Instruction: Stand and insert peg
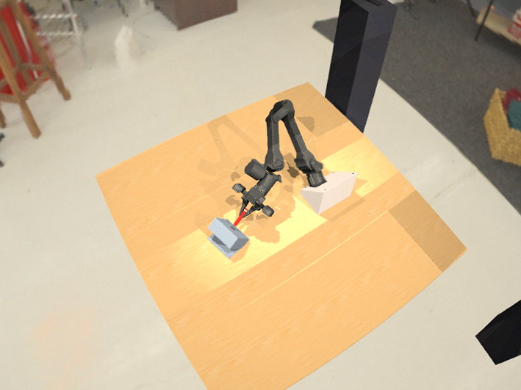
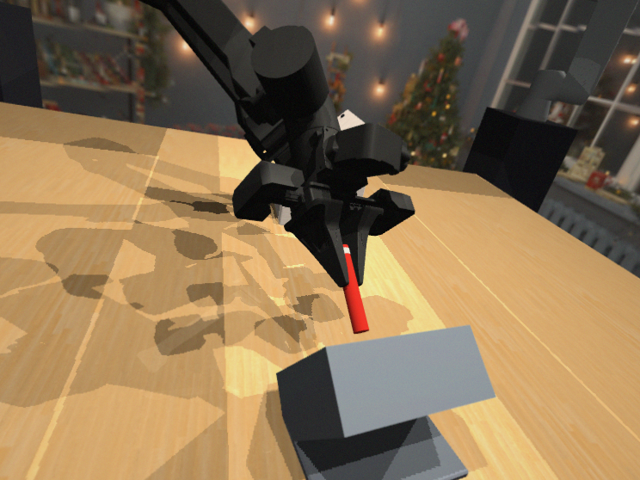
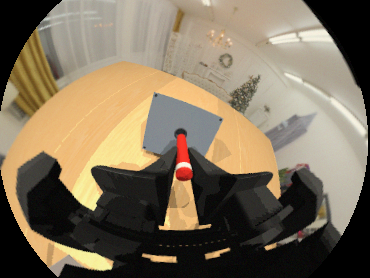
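Note:
The gripper (image 1: 243, 216) (image 2: 352, 284) (image 3: 183, 152) is shut on the red peg (image 1: 239, 219) (image 2: 355, 309) (image 3: 182, 145), near the middle of its length. The white band is on the arm's side of the fingertips. The plain end points down toward the blue-grey sloped panel (image 1: 222, 233) (image 2: 408, 382) (image 3: 167, 112). In the exterior view the plain end shows whole, beyond the panel's top edge. In the wrist view it overlaps the lower part of the dark hole (image 3: 180, 132). The exact gap to the face cannot be told. The exterior camera sees the panel from behind, with its hole hidden.
A white wedge-shaped block (image 1: 338, 193) (image 2: 351, 120) stands beside the arm's base. The wooden table (image 1: 319, 274) (image 2: 516, 248) (image 3: 100, 95) carries the panel and arm. Dark pillars (image 1: 358, 59) (image 2: 521, 150) stand beyond the table.

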Tool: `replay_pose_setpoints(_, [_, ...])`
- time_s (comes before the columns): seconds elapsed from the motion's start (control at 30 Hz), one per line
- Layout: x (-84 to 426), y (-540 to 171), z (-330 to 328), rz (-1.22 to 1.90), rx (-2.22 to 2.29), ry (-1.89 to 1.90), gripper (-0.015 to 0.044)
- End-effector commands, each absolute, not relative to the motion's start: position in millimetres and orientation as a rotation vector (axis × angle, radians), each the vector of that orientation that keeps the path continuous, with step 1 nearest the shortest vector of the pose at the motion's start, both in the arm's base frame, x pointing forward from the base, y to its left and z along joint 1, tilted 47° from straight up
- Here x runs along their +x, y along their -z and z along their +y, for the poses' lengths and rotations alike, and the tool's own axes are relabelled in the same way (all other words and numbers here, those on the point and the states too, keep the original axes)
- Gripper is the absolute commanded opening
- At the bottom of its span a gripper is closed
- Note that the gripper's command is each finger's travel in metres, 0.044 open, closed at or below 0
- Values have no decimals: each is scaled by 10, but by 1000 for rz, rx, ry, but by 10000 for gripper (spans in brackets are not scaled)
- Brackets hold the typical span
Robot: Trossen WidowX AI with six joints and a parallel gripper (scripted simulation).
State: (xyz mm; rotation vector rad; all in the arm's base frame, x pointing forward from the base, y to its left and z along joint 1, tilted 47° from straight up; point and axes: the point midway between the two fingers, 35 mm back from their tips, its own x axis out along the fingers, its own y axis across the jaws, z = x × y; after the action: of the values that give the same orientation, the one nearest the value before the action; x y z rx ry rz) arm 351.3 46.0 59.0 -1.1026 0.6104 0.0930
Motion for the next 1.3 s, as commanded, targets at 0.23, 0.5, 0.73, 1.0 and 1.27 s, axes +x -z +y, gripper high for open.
replay_pose_setpoints(0.23, [3553,-561,450,611,-1103,-93,0])
replay_pose_setpoints(0.5, [3553,-561,450,611,-1103,-93,0])
replay_pose_setpoints(0.73, [3564,-555,451,611,-1103,-93,0])
replay_pose_setpoints(1.0, [3592,-542,455,611,-1103,-93,0])
replay_pose_setpoints(1.27, [3627,-522,455,610,-1103,-93,0])
